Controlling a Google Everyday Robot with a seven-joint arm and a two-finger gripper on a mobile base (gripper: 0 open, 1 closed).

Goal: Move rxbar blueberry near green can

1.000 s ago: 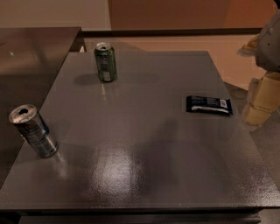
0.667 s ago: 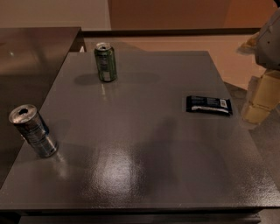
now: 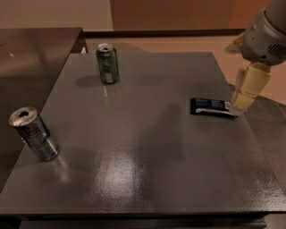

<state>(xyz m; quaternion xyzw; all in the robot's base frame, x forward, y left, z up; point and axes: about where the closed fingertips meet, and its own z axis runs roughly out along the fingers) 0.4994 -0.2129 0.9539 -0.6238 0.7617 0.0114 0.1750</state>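
Currently the rxbar blueberry (image 3: 210,106) lies flat well right of the green can (image 3: 107,63), the gripper (image 3: 240,106) at its farther end, open and not holding it. A low, thin wrapper could slip free.

Plain indoor robot workspace; office or lab, cannot tell.
A grey bench (image 3: 143,134) abuts a dark glossy counter (image 3: 31,53). Behind it are a tan wall (image 3: 178,13), dark baseboard (image 3: 170,32) and pale floor (image 3: 187,44). The gripper (image 3: 239,105) hangs at the bench's right edge.
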